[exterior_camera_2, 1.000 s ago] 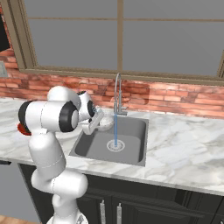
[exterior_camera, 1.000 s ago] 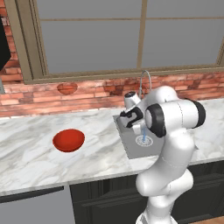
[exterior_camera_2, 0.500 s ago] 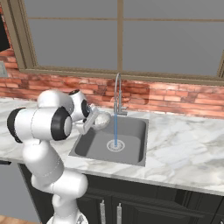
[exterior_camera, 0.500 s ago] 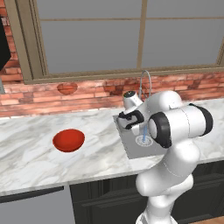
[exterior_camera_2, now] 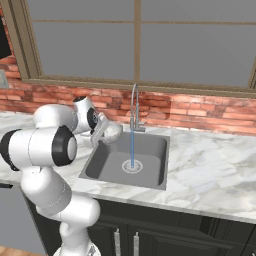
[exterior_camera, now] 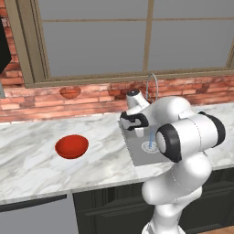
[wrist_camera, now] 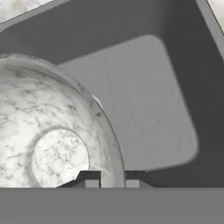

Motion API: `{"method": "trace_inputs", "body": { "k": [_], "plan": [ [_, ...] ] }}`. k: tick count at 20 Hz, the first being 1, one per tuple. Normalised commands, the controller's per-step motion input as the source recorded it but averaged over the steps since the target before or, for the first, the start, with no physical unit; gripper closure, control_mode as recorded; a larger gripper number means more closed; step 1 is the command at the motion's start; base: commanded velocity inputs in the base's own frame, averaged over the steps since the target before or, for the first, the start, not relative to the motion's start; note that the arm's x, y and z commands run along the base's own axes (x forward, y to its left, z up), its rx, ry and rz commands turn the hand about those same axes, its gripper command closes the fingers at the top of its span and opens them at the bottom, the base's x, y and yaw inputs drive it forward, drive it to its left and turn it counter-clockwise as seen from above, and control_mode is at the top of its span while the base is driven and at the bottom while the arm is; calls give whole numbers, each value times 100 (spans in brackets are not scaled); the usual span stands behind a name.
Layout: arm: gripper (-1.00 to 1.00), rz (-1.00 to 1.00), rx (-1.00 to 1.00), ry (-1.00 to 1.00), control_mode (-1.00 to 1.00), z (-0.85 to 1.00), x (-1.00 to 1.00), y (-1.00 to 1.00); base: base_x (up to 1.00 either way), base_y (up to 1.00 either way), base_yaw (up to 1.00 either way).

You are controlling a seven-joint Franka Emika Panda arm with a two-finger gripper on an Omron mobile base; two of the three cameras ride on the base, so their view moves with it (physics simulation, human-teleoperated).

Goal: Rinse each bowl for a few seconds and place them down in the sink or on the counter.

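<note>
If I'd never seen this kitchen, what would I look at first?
Probably the big white robot arm bending over the sink, its gripper pinching the rim of a speckled white bowl. Next, the blue stream of water falling from the faucet, and the shiny red bowl sitting alone on the marble counter.

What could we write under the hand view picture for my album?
The jaws pinch the rim of the white speckled bowl, held over the grey sink.

Even bright rendered light, soft shadows, slight pixelation
</note>
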Motion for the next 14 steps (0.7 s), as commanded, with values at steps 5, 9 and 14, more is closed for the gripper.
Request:
{"method": "trace_inputs", "body": {
  "k": [5,9,14],
  "plan": [
    [100,5,2,4,-100,22,0,26,0,0,0],
    [100,5,4,9,-100,14,0,27,0,0,0],
    [100,5,4,5,-100,3,0,34,0,0,0]
  ]
}}
